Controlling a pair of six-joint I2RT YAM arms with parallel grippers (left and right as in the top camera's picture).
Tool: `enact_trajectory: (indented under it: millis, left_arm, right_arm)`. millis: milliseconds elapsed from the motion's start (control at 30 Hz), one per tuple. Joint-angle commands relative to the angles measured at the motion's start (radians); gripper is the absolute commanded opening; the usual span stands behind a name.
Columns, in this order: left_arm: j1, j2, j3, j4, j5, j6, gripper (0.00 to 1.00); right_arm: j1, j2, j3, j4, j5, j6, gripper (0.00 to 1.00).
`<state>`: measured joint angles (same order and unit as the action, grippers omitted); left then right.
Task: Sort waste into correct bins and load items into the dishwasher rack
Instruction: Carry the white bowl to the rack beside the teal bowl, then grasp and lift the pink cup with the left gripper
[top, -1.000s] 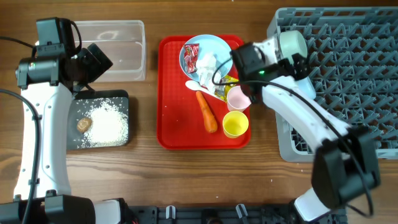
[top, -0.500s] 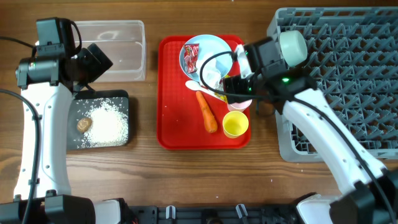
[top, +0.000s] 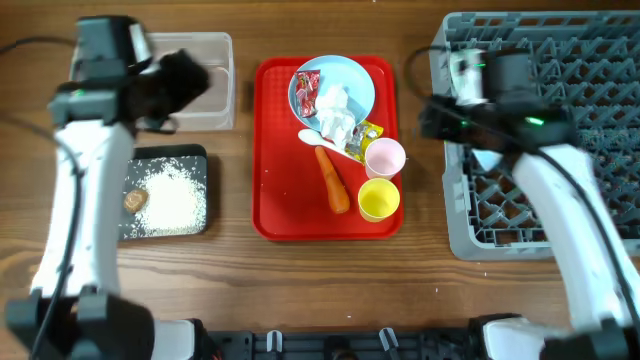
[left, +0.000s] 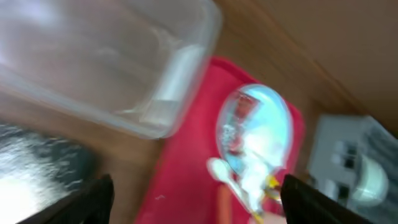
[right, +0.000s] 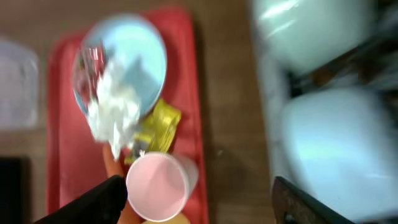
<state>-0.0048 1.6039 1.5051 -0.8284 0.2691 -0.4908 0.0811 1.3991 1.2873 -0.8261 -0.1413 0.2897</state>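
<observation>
The left fingers (left: 93, 198) and right fingers (right: 93, 202) are both spread wide with nothing between them. The left pair hangs over the clear tub (top: 221, 108) and the right pair above the left edge of the grey dishwasher rack (top: 600, 60). That rack stands at the right of the desk (top: 300, 285), with two pale blue bowls (right: 336, 149) in its left side. Mid-desk, the red tray (top: 280, 210) carries the blue plate (top: 358, 78), heaped with tissue (top: 336, 108) and a red wrapper (top: 307, 92). Just below the plate lie a pink cup (top: 385, 157), yellow cup (top: 379, 199), carrot (top: 332, 180), white spoon (top: 312, 137) and yellow wrapper (top: 370, 132). The black tray (top: 196, 160) at left holds rice (top: 175, 200) and a brown lump (top: 134, 200).
</observation>
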Motion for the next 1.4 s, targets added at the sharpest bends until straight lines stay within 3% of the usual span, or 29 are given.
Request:
enact_trajectory:
  millis: [0,167,433,700,800,1033,1167,1267,1367]
  left_arm:
    - [-0.225,0.149,0.0,0.09,0.127,0.039,0.88]
    - [-0.539,0.324,0.0,0.288,0.109,0.099,0.93]
    - [-0.627,0.366,0.0,0.321,0.05,0.099,0.91]
    - [-0.648,0.369,0.0,0.213,-0.12,0.099,0.68]
    - [-0.649,0.374,0.0,0.208,-0.121,0.098,0.62]
    - [-0.656,0.402,0.0,0.211,-0.121,0.094,0.35]
    - [-0.673,0.422,0.0,0.211,-0.121,0.094,0.3]
    - [-0.682,0.428,0.0,0.211,-0.122,0.094,0.04]
    - [-0.675,0.417,0.001,0.211,-0.13,0.094,0.04]
  right_arm:
    - [-0.136,-0.108,0.029,-0.018,-0.014,-0.047,0.78]
    - [-0.312,-0.129,0.029,-0.089,-0.017,-0.082,0.78]
    - [-0.312,-0.129,0.029,-0.107,-0.017,-0.108,0.78]
    - [-0.311,-0.129,0.029,-0.116,-0.017,-0.124,0.79]
    - [-0.311,-0.129,0.029,-0.119,-0.017,-0.127,0.78]
    - [-0.311,-0.129,0.029,-0.133,-0.017,-0.132,0.78]
    - [-0.311,-0.129,0.029,-0.136,-0.017,-0.132,0.78]
    - [-0.311,-0.129,0.029,-0.137,-0.017,-0.132,0.77]
    - [-0.311,-0.129,0.029,-0.137,-0.017,-0.131,0.77]
